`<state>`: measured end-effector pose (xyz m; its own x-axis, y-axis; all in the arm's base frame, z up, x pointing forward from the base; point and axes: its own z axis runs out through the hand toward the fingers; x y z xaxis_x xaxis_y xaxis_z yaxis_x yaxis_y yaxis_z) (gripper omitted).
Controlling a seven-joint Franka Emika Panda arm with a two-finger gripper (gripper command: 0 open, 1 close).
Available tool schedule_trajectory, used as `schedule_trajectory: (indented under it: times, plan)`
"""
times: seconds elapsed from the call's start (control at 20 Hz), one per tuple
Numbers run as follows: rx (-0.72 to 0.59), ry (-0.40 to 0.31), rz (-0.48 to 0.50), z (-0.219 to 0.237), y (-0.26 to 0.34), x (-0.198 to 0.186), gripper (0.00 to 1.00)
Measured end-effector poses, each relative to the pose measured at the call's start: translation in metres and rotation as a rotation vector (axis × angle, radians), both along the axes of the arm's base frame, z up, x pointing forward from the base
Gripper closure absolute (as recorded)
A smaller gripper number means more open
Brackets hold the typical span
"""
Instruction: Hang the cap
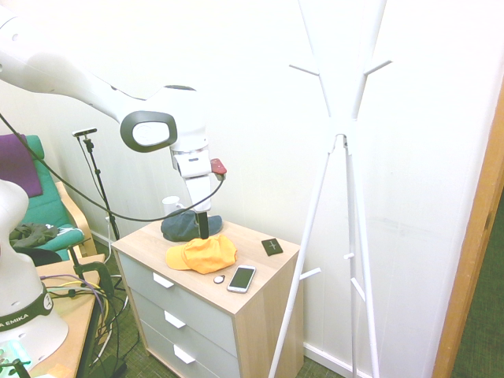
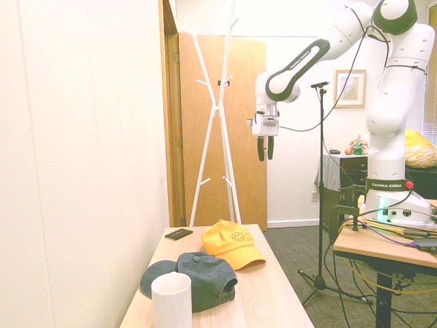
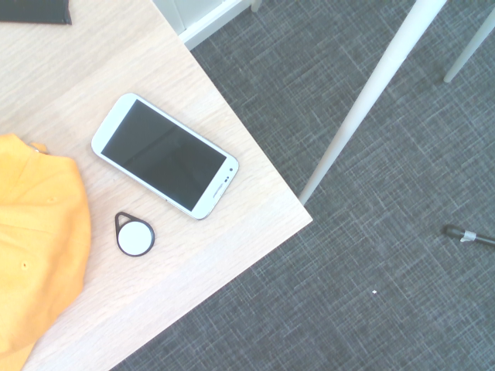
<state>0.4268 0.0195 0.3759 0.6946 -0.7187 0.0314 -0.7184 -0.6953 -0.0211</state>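
The cap (image 1: 201, 254) is yellow-orange with a smiley face and lies brim-forward in the middle of the wooden dresser top (image 1: 253, 297). It also shows in the second exterior view as the cap (image 2: 233, 242), and its edge appears in the wrist view as the cap (image 3: 39, 255). My gripper (image 2: 265, 156) hangs well above the dresser, over its front corner near the phone, pointing down. Its fingers (image 1: 203, 226) are open with nothing between them. The white coat stand (image 1: 342, 142) rises beside the dresser, its pegs bare.
A dark blue cap (image 1: 185, 227) and a white mug (image 2: 171, 301) sit behind the yellow one. A white phone (image 3: 164, 154), a round key fob (image 3: 135, 234) and a flat black wallet (image 1: 272, 246) lie near the dresser's edges. A stand leg (image 3: 363, 104) crosses the grey carpet.
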Motion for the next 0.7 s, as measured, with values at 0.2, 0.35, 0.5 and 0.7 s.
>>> schedule_trajectory:
  times: [0.2, 0.35, 0.5, 0.7]
  plan:
    - [-0.002, 0.008, -0.005, -0.005, 0.004, 0.001, 0.0]
    - [-0.009, 0.006, 0.016, -0.018, 0.029, 0.006, 0.0]
    - [-0.019, 0.008, 0.055, -0.039, 0.076, 0.011, 0.0]
    - [-0.04, 0.018, 0.112, -0.067, 0.131, 0.02, 0.0]
